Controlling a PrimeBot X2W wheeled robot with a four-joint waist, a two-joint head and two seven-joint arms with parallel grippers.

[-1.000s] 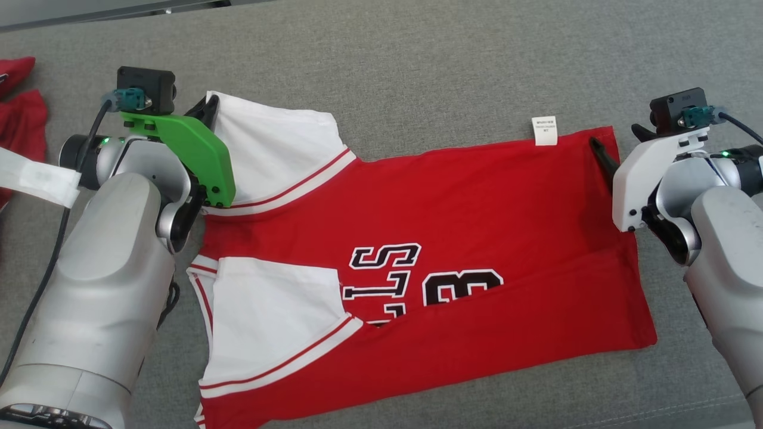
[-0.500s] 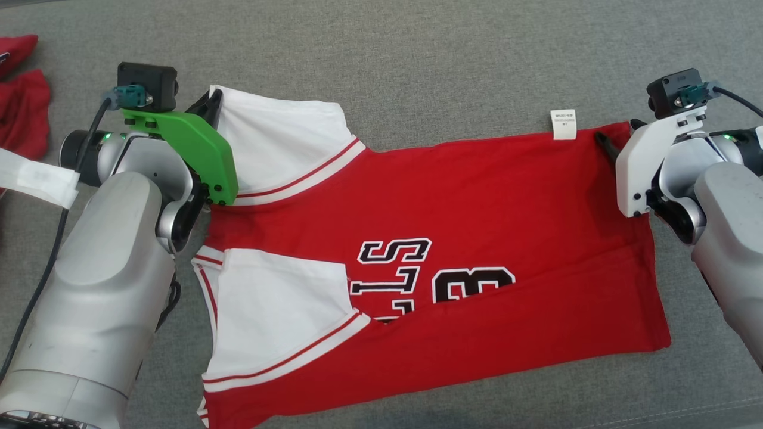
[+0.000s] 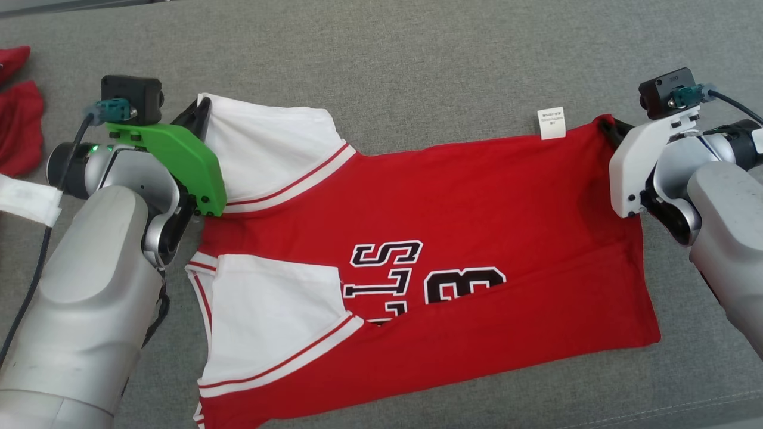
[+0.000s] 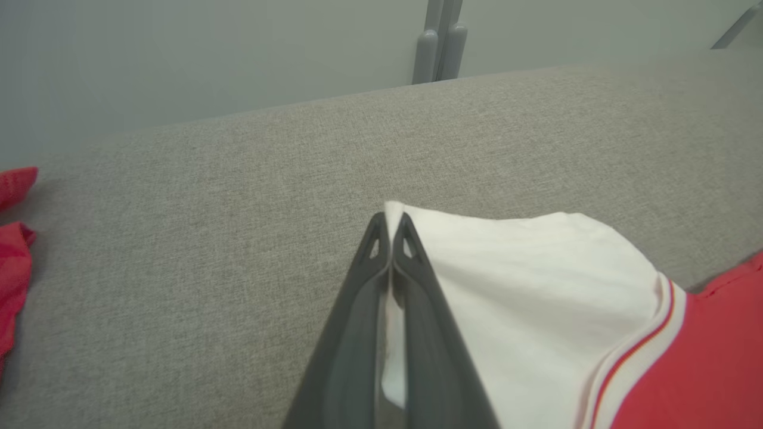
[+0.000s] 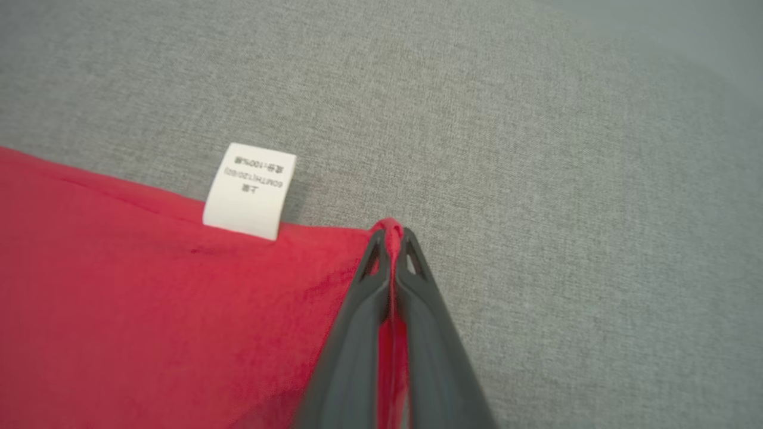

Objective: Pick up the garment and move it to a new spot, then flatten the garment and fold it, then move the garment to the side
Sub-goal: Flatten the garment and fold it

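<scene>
Right gripper (image 5: pixel 390 235) closed — both pinch one garment (image 3: pixel 477 208).

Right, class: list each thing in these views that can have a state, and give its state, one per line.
garment: lying spread on the grey surface, near edge folded over the print.
left gripper: jaws shut on the garment's white sleeve corner.
right gripper: jaws shut on its red corner.
care label: flat, sticking out past the garment's edge.
red cloth: crumpled, untouched.
</scene>
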